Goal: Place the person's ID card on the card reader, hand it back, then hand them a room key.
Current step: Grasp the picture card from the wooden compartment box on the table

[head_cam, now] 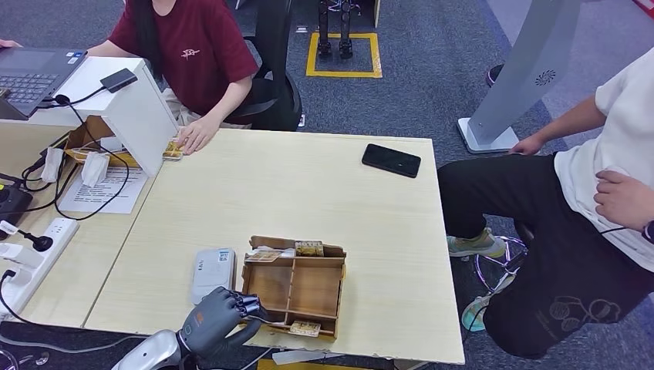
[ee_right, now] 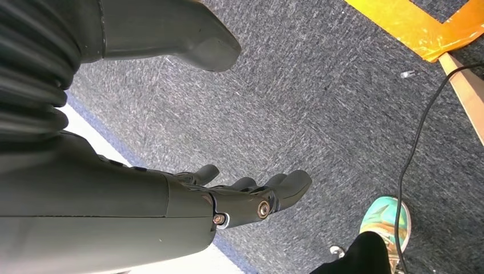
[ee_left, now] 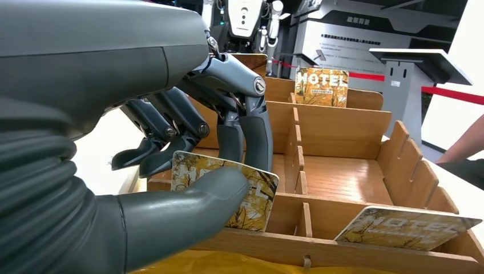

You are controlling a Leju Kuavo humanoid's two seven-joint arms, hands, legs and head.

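My left hand (head_cam: 220, 314) is at the near left corner of the wooden key box (head_cam: 294, 286) on the table. In the left wrist view the left hand (ee_left: 188, 142) pinches a yellow hotel key card (ee_left: 251, 200) between thumb and fingers, just above the box's near compartment. Another key card (ee_left: 406, 227) leans at the box's near rim, and one stands at its far wall (ee_left: 321, 87). The white card reader (head_cam: 213, 272) lies just left of the box. My right hand (ee_right: 240, 200) hangs over the carpet with fingers apart and nothing in it.
A black phone (head_cam: 391, 159) lies at the table's far right. One person in a red shirt (head_cam: 189, 46) sits across, hand resting on a card (head_cam: 173, 149) at the far left edge. Another person (head_cam: 586, 193) sits at the right. Cables and a power strip (head_cam: 31, 254) lie left.
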